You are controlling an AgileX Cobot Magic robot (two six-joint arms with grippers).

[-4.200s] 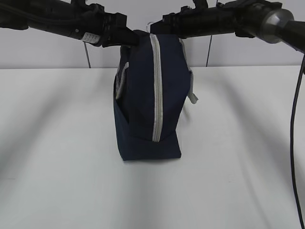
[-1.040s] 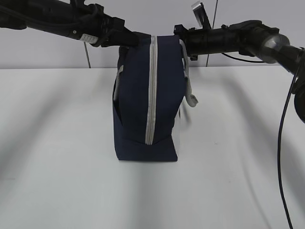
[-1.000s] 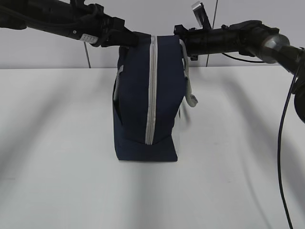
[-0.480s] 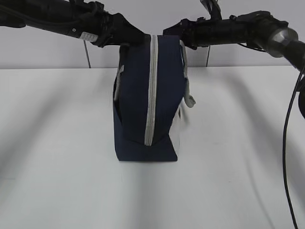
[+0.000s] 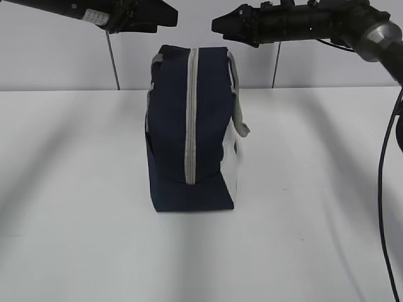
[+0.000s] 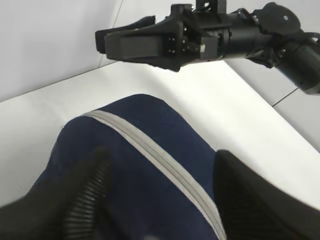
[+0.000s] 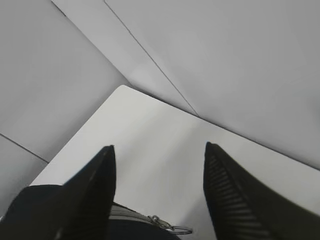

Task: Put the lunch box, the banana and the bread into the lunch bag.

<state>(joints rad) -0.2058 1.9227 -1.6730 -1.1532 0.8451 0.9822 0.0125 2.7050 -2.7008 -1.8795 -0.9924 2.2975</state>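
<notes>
Now both arms have lifted off the lunch bag (image 5: 189, 132). Half a second ago they sat level with its top edge, pressed in against it from either side; here my left tool (image 5: 165, 15) and right tool (image 5: 221, 25) hang above it, apart from the fabric, with the bag's top showing free beneath them. The bag stands upright on the white surface (image 5: 82, 189) by itself, its grey zipper (image 5: 190, 116) run shut from top down the end facing me. I read that as the packing finished and the bag closed, since I see no lunch box, banana or bread anywhere outside; presumably they are inside, though nothing here proves it.

The left wrist view looks down on the bag's navy top and zipper between that tool's spread fingers (image 6: 75, 200), which grasp nothing, and it also catches the right tool (image 6: 107, 41) side-on, much as the outside view does. The right wrist view has its fingers (image 7: 95, 190) parted and bare over the surface, and shows the metal ring pull (image 7: 167, 226) lying at the bag's far end, which the outside view hides.
</notes>
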